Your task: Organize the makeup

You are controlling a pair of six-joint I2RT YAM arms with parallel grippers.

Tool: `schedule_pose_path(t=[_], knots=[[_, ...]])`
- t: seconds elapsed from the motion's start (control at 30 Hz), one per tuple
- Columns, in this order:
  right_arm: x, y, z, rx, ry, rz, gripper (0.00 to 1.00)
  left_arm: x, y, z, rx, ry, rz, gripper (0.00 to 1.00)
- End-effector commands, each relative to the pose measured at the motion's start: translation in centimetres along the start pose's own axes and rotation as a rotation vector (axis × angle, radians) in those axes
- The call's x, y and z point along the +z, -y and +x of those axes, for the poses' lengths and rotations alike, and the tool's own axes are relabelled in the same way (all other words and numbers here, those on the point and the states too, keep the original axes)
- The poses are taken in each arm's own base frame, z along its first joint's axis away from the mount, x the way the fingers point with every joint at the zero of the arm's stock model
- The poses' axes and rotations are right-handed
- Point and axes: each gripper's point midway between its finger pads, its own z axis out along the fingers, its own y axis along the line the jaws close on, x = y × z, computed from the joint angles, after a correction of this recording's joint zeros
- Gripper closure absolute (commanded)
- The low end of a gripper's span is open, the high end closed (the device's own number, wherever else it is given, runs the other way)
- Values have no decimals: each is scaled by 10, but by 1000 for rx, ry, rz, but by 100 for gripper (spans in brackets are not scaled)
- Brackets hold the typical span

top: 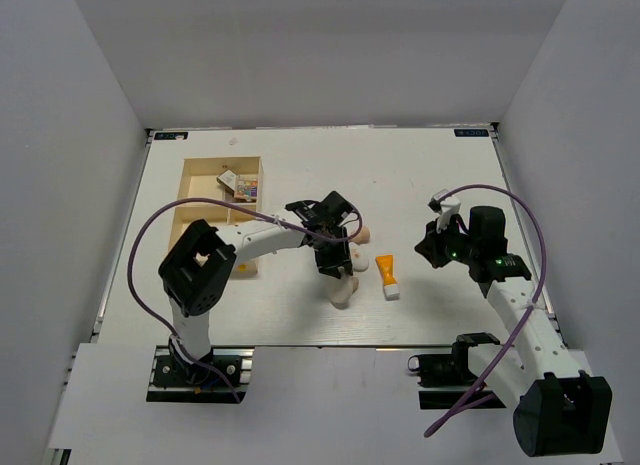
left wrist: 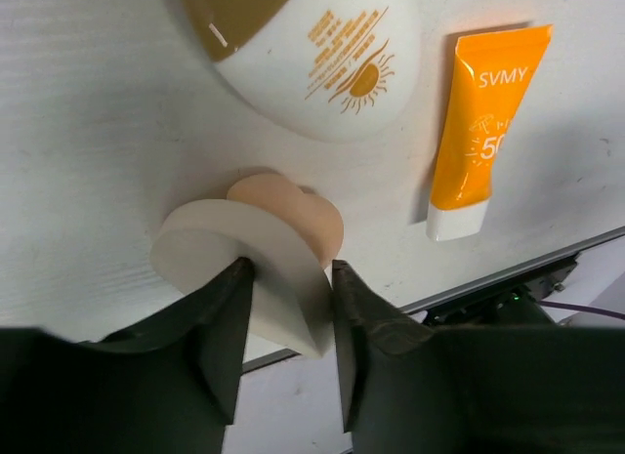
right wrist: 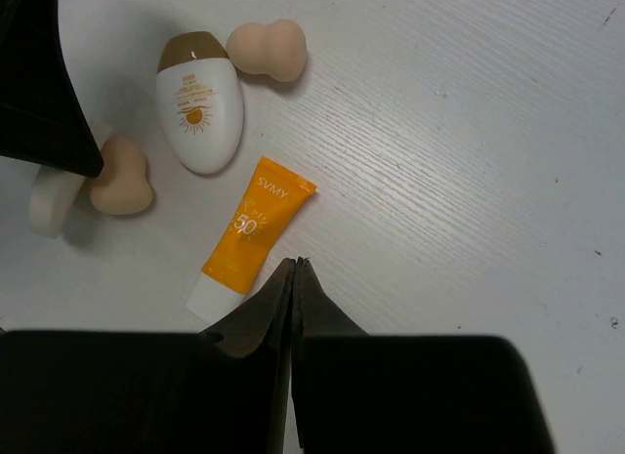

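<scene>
Cream round compact (left wrist: 244, 264), on edge beside a beige sponge (left wrist: 303, 215) mid-desk (top: 300, 165), is pinched by the left hand (left wrist: 288, 322), with the wooden tray (top: 205, 180) lying far-left of it; the right hand (right wrist: 294, 278), pressed together and empty, is farther away.

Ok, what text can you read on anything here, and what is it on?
"SVMY": orange tube
"50": same tube, under the brand
Unreadable: small orange print by a sun sign on the white brown-capped bottle
No text seen: cream round compact between the left fingers
</scene>
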Motion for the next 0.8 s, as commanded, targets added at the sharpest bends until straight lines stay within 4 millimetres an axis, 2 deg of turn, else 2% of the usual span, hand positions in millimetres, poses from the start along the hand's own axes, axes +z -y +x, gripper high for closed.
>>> schedule_pose_path(t=[0.0,0.07,0.2,0.33,0.4,0.43,0.47,0.5,0.57,0.6,0.63,0.67,0.7,0.73,0.77], knots=[[-1,0,-8,-10,40,0,98,-22,7,2,1,38,35,55],[-1,0,-8,-10,41,-1,98,-23,6,4,-2,36,40,61],[-1,-1,-8,-10,38,-6,98,-23,7,7,-2,25,59,83],[-2,-2,-8,-15,38,-11,98,-34,11,1,-6,51,88,95],[-3,-3,-9,-26,42,-15,97,-55,14,-5,-14,99,117,97],[-3,-8,-7,-30,38,-41,96,-61,8,-14,-34,148,100,97],[-4,-10,-7,-37,39,-53,93,-80,9,-16,-33,190,111,98],[-4,-13,-6,-43,38,-71,85,-91,6,-24,-45,236,108,98],[-5,-24,-3,-65,37,-132,79,-108,-4,-32,-76,301,87,98],[-5,-27,-3,-71,39,-151,74,-125,-10,-41,-94,376,79,99],[-5,-30,-3,-74,40,-168,71,-134,-17,-47,-115,410,67,99],[-5,-31,-2,-72,39,-178,70,-141,-26,-48,-130,428,41,99],[-5,-34,-2,-76,41,-191,68,-157,-31,-51,-146,472,45,100],[-5,-36,-3,-82,45,-208,67,-164,-52,-57,-191,517,-25,100],[-5,-37,-2,-81,42,-217,65,-171,-61,-60,-213,548,-49,100]])
